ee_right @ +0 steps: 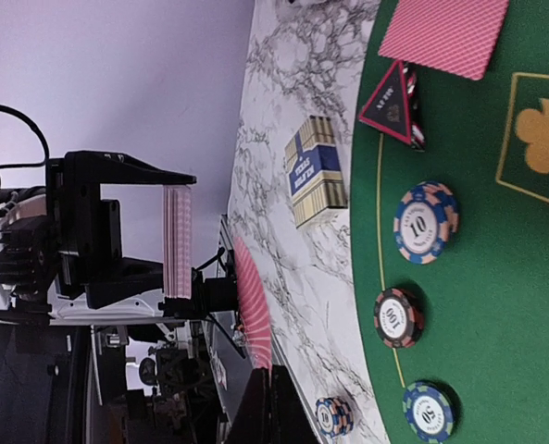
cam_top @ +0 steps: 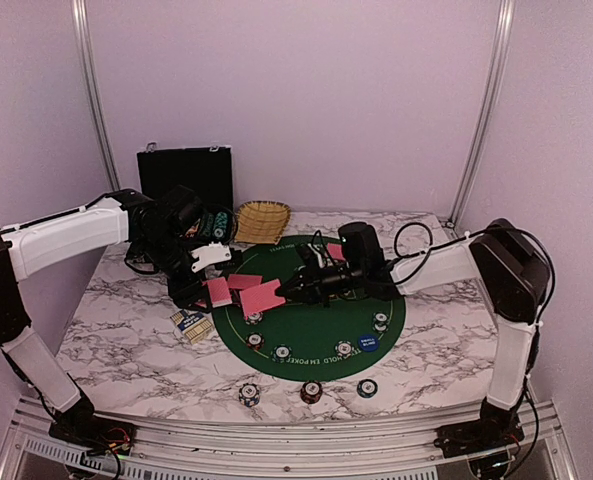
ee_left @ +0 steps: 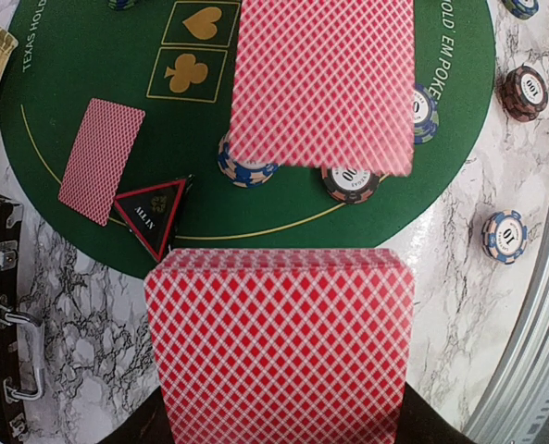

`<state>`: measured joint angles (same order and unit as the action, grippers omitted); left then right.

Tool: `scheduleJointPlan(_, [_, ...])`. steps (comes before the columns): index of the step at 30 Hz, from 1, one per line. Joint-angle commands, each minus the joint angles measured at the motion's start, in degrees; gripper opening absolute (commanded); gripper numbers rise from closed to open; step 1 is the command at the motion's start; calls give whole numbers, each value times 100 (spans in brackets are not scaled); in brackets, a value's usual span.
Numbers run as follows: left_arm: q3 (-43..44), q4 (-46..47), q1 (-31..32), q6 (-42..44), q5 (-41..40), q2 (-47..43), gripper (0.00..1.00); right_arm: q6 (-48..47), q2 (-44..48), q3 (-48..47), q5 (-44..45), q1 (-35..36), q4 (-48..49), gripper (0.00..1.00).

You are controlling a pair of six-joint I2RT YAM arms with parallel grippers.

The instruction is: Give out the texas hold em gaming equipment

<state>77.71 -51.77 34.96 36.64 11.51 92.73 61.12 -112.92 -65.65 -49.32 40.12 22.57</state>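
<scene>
My left gripper (cam_top: 214,292) is shut on a deck of pink-red-backed cards (ee_left: 279,342), held above the mat's left edge. My right gripper (cam_top: 294,288) is shut on a single card (cam_top: 264,298), held just past the deck; this card shows edge-on in the right wrist view (ee_right: 254,301) and face-down in the left wrist view (ee_left: 322,83). One card (ee_left: 101,159) lies on the green mat (cam_top: 316,325) beside the black-red triangle marker (ee_left: 152,213). Striped chips (ee_left: 351,180) sit along the mat's near arc. A blue disc (cam_top: 367,342) lies at the mat's near right. No orange disc shows.
Three chip stacks (cam_top: 311,391) stand on the marble near the front edge. A blue-gold card box (cam_top: 191,325) lies left of the mat. The black case (cam_top: 186,175) and straw basket (cam_top: 263,220) stand at the back.
</scene>
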Motion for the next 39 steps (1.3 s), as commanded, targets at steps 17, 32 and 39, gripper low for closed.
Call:
scheduleJointPlan(17, [28, -103, 2, 62, 58, -53, 0, -2261, 1249, 1266, 408, -1465, -2645, 0])
scheduleJointPlan(32, [29, -157, 2, 97, 112, -49, 0, -3079, 1580, 1317, 990, -1850, -3749, 0])
scheduleJointPlan(39, [12, -176, 2, 106, 115, -57, 0, -3162, 1705, 1461, 1083, -1852, -3894, 0])
